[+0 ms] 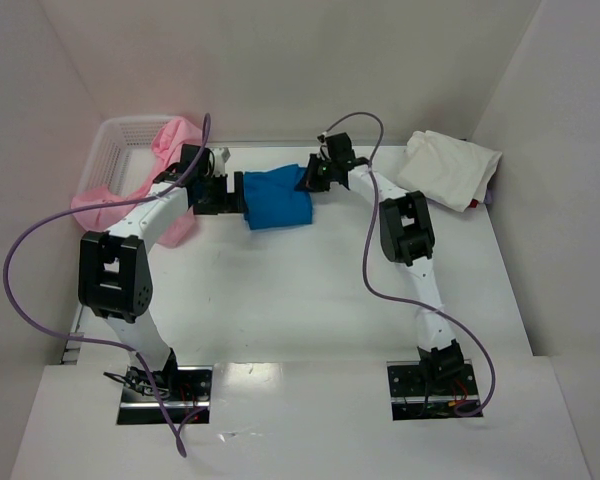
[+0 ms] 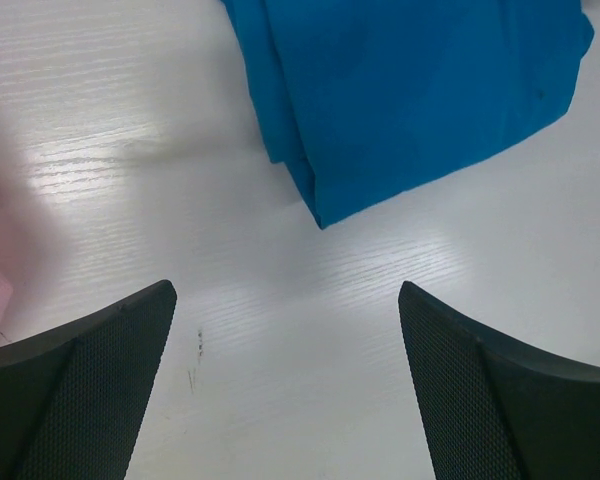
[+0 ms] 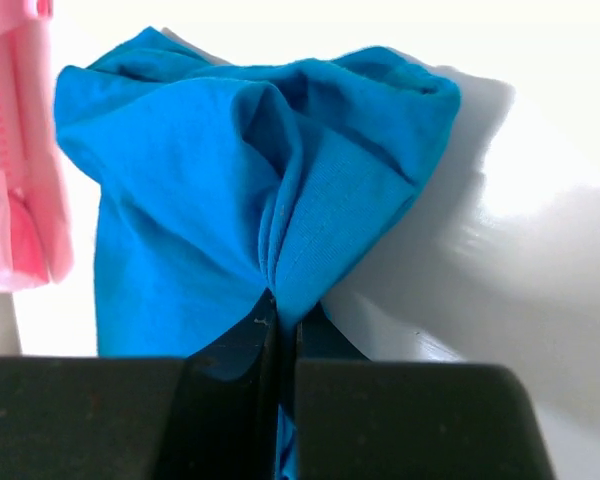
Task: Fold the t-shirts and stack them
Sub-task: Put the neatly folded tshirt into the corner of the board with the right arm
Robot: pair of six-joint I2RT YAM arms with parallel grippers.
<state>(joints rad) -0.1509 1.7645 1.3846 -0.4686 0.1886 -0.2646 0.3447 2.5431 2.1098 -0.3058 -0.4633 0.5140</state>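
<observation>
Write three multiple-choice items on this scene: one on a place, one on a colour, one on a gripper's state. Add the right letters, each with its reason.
1. Where on the table does the cream-white t-shirt lie? A near edge; B far right corner; C middle.
2. The cloth straight ahead of the right gripper is: A pink; B blue; C cream-white.
3. The right gripper is: A open; B shut on nothing; C shut on the blue t-shirt.
Key: 1 B, the top view shows it in that corner; 2 B, blue cloth lies dead ahead in the right wrist view; 3 C, the jaws pinch a fold of it.
</observation>
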